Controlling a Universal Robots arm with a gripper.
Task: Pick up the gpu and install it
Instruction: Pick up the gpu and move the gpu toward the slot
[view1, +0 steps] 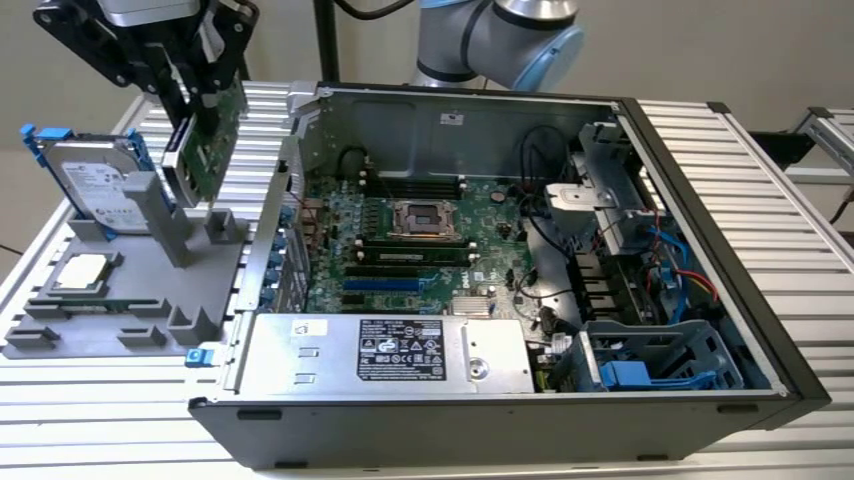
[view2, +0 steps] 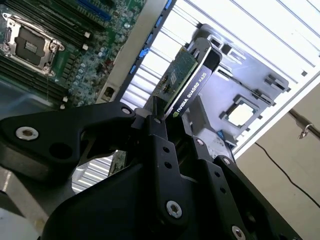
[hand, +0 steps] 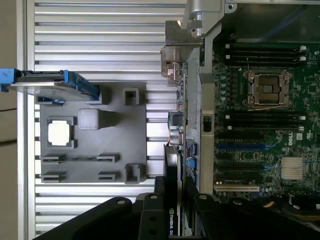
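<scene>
We see the open computer case with its motherboard exposed. At the exterior view's left sits the grey holder. Above it our gripper is clenched on the gpu. The card hangs on edge between the hard drive and the case wall.

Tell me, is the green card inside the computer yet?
Not yet. The gripper holds the gpu up by the grey holder, outside the open computer case.
</scene>
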